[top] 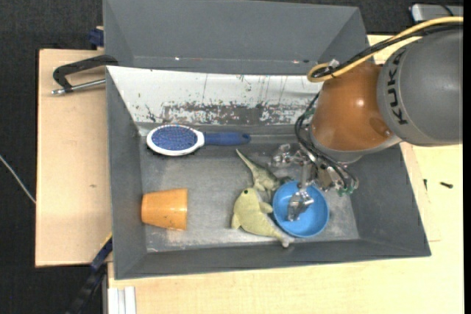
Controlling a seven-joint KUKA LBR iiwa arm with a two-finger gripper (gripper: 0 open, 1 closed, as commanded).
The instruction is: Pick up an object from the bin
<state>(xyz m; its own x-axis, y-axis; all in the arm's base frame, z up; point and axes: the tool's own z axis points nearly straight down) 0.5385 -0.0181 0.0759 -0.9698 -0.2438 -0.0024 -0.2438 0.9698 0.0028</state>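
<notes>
Tool (298, 204) over one blue bowl (318, 221); two toy animals, cup (165, 209), brush (176, 140).

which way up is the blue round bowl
Upright: the blue round bowl shows its hollow inside facing up, under the tool.

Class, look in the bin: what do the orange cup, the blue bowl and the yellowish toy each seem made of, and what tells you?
Cup: probably plastic, matte, an even orange all over. Bowl, under the gripper: probably hard plastic, smooth, with a slight sheen along its rim. Toy: likely soft fabric or rubber, dull, with a limp, uneven outline; which of the two is unclear.
</notes>
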